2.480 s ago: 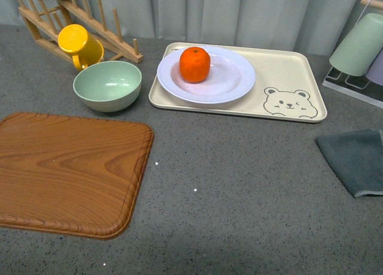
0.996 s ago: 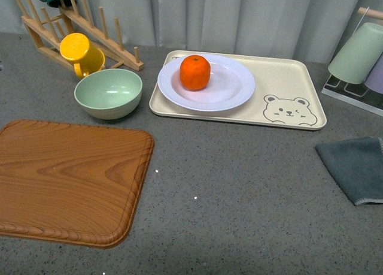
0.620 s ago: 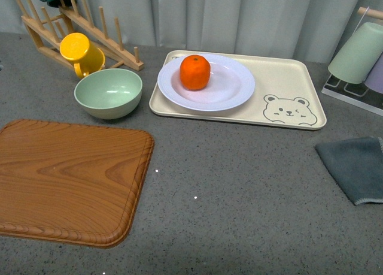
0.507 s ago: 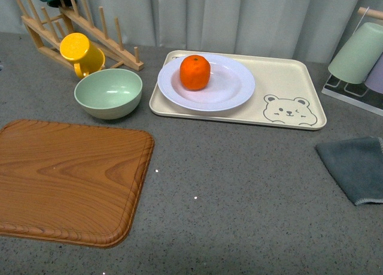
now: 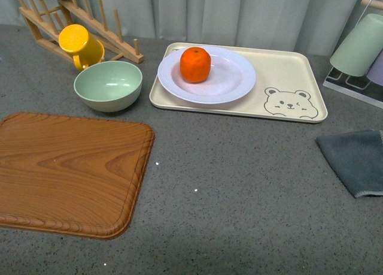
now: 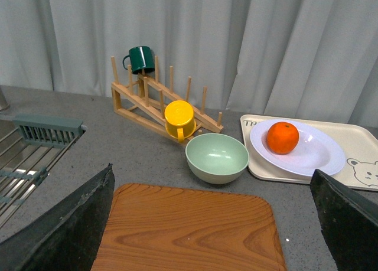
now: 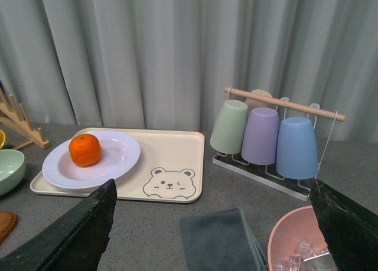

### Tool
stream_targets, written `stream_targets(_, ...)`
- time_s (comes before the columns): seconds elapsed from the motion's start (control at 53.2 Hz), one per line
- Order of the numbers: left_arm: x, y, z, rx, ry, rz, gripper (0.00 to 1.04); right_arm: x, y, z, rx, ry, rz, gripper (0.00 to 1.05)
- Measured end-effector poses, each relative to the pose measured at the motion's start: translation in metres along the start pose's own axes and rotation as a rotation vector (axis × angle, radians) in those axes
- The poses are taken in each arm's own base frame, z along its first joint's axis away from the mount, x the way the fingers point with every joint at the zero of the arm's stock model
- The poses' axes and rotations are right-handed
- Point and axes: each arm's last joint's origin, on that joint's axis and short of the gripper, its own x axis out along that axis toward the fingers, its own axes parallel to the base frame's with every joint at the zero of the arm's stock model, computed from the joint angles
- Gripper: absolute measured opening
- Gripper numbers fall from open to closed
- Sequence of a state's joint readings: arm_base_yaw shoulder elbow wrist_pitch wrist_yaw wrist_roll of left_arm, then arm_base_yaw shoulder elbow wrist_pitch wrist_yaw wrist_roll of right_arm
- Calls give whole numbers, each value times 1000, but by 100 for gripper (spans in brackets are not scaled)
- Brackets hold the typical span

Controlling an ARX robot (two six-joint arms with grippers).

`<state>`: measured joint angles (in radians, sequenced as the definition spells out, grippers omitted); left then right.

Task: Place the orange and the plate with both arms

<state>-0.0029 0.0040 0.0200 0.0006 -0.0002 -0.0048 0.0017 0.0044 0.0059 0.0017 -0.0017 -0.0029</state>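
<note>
The orange rests on the left half of the white plate, and the plate sits on the beige bear tray at the back of the table. Neither arm shows in the front view. In the left wrist view my left gripper is open and empty, well short of the orange and plate. My right gripper is likewise open and empty in the right wrist view, with the orange and plate far ahead of it.
A wooden board lies front left. Behind it are a pale green bowl, a yellow mug and a wooden rack. A grey cloth, a cup rack and a pink bowl are on the right.
The whole scene sits slightly higher in the front view than half a second ago. The orange, plate and tray keep their places relative to one another.
</note>
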Motion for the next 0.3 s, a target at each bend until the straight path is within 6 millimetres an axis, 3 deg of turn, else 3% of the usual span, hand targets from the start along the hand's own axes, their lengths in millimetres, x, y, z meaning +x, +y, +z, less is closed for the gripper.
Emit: stream_targets(0.301,0,0,0,0,0,0,98,0,0,0,0,0,0,96)
